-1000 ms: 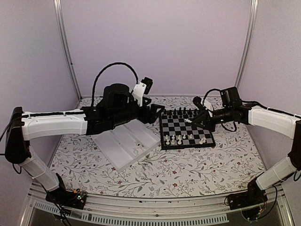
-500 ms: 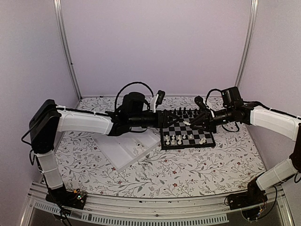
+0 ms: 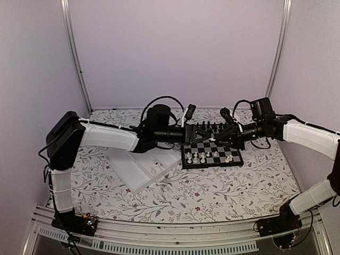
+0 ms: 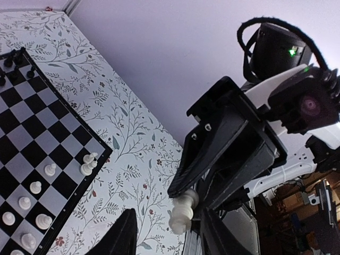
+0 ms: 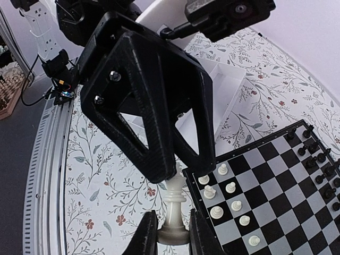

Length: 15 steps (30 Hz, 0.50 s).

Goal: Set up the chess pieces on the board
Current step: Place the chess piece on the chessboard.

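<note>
My right gripper (image 5: pixel 173 236) is shut on the base of a tall white chess piece (image 5: pixel 173 204) and holds it in the air beside the board (image 5: pixel 281 183). My left gripper (image 4: pixel 170 239) is open, its fingers (image 5: pixel 143 106) on either side of the top of that same white piece (image 4: pixel 182 210). In the top view the left gripper (image 3: pixel 204 135) and the right gripper (image 3: pixel 216 139) meet over the far part of the board (image 3: pixel 212 162). Several white pieces (image 3: pixel 199 157) stand on its near rows.
Black chessmen (image 3: pixel 207 127) line the board's far row. A white compartmented tray (image 3: pixel 133 164) lies left of the board with a white piece (image 3: pixel 158 166) in it. The floral tablecloth (image 3: pixel 202 196) covers the table, with walls close behind.
My left arm has stretched to the right, from over the tray to the board, and its open jaws now straddle the piece in my right gripper. The right gripper has barely moved.
</note>
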Each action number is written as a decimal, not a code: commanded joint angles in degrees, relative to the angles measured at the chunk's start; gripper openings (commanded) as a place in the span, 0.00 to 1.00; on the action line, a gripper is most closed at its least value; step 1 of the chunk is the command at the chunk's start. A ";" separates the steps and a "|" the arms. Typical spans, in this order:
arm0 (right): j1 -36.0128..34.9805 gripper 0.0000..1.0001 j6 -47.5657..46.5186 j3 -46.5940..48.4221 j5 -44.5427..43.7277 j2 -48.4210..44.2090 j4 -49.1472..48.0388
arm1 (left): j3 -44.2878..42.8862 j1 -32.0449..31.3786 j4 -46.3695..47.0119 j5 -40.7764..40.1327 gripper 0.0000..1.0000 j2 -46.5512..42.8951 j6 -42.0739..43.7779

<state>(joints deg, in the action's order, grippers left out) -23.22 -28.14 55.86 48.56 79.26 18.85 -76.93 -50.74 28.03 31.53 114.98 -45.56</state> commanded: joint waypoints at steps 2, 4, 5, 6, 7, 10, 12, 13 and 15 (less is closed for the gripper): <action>0.07 0.13 0.44 -0.35 0.75 -0.57 -1.01 | -2.64 -0.41 1.86 2.93 0.36 2.17 -0.70; 0.07 0.14 0.37 -0.44 0.75 -0.59 -1.00 | -2.94 -0.48 1.93 3.05 0.31 2.53 -0.62; -0.01 0.14 0.41 -0.48 0.71 -0.56 -1.09 | -3.15 -0.50 1.86 3.07 0.29 2.75 -0.48; -0.05 0.14 0.45 -0.56 0.67 -0.52 -1.14 | -3.41 -0.50 1.83 3.10 0.27 2.90 -0.36; 0.00 0.14 0.30 -0.57 0.60 -0.58 -1.15 | -3.67 -0.50 1.77 3.24 0.24 3.12 -0.24; 0.04 0.14 0.26 -0.68 0.17 -0.59 -1.39 | -4.63 -0.59 1.52 3.81 0.15 3.88 0.09; 0.02 0.16 0.35 -0.59 -0.73 -0.44 -1.66 | -5.25 -0.67 1.29 4.00 0.11 4.24 0.34; 0.04 0.18 0.36 -0.53 -1.38 -0.36 -1.77 | -5.52 -0.69 1.05 4.06 0.10 4.36 0.58; 0.13 0.28 0.62 -0.40 -3.16 -0.39 -1.60 | -6.25 -0.68 -0.41 3.35 0.07 4.22 2.45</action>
<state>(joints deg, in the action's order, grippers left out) -23.11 -28.01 55.55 47.37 79.26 18.68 -80.75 -51.09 28.25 34.68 118.34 -45.58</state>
